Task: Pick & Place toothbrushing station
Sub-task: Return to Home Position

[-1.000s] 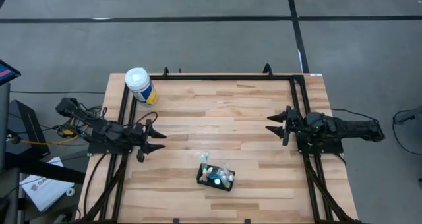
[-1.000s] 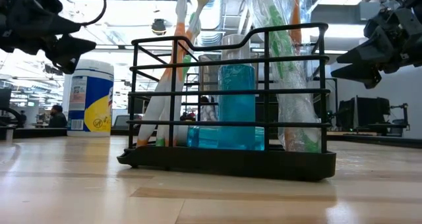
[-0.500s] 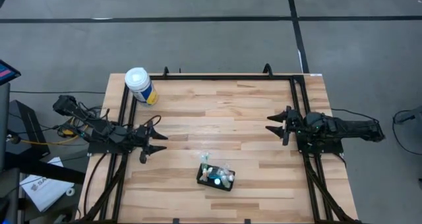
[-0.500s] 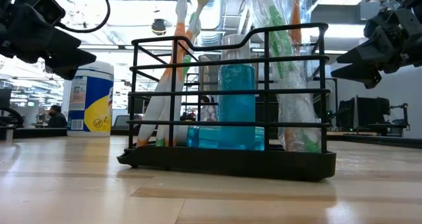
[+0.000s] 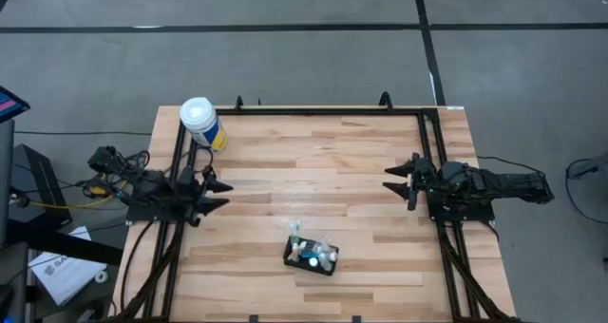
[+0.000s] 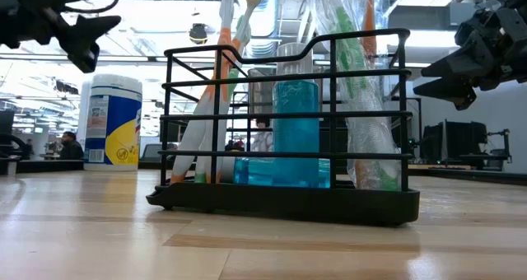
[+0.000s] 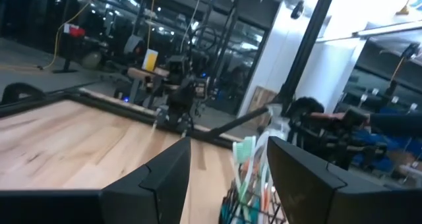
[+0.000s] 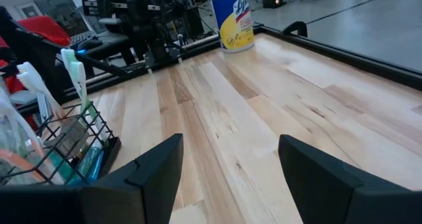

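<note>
Both jaws stand wide and empty. The left gripper [image 5: 218, 194] sits at the table's [image 5: 313, 161] nine o'clock edge, the right gripper [image 5: 389, 180] at three. The black wire rack [image 5: 312, 254] (loaded with toothbrushes [image 6: 227, 33]) stands near six o'clock. Placing looks finished; the next move is likely just parking both arms.

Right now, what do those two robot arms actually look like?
Both arms are dark and jointed. The left gripper and right gripper each end in two black, pointed, wedge-shaped fingers. A yellow cable trails by the left arm's base.
</note>
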Robot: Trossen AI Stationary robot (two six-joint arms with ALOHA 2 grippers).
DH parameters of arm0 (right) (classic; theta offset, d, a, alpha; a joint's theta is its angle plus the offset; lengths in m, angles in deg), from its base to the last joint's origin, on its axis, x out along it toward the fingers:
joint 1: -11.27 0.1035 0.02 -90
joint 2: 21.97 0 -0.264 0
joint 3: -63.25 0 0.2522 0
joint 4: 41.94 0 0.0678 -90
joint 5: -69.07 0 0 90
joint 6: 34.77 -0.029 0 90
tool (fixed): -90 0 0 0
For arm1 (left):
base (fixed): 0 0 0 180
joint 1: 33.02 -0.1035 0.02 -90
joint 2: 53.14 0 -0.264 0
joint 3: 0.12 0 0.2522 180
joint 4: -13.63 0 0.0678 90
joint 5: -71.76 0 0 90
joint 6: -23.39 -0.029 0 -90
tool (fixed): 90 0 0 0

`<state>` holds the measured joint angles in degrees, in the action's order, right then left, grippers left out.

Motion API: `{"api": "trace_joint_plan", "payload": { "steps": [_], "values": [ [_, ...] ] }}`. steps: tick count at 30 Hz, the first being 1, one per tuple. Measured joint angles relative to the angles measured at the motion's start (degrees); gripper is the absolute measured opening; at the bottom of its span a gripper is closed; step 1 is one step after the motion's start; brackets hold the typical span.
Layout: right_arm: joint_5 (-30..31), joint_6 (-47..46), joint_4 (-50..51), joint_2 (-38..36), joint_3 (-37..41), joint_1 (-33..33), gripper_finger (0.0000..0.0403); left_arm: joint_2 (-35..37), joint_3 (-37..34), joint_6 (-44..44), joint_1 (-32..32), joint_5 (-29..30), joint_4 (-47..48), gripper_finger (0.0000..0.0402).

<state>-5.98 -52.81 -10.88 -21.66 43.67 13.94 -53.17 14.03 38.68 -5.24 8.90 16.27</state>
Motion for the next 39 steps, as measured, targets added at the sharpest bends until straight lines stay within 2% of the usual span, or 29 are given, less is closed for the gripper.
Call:
{"api": "trace_joint_plan", "payload": {
  "steps": [24,39],
  "values": [
    [0.08,0.0,0.09,0.04,0.0,-0.17,0.024,-0.14,0.0,0.0,0.0,0.0,-1.57,0.0195],
    [0.08,0.0,0.16,0.04,0.0,-0.17,0.024,-5.2,0.0,0.02,0.0,0.0,-2.02,0.0195]
  ]
}}
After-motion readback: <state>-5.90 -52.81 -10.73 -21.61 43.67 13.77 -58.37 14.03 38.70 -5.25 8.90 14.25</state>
